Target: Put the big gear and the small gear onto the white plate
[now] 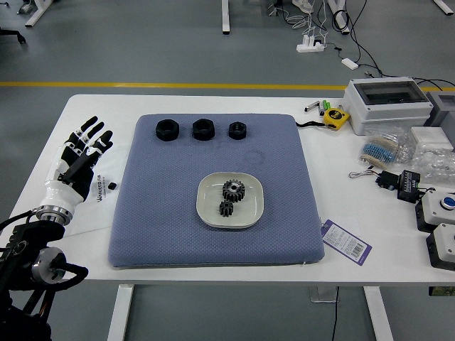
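The white plate lies on the blue mat, which is spread over the white desk. On the plate sit both gears: the big gear toward its far side and the small gear just nearer the robot. Beyond the plate, three black nuts stand in a row on the mat. To the left of the plate, well apart from it and off the mat, the left hand hangs over the desk, its fingers spread and holding nothing.
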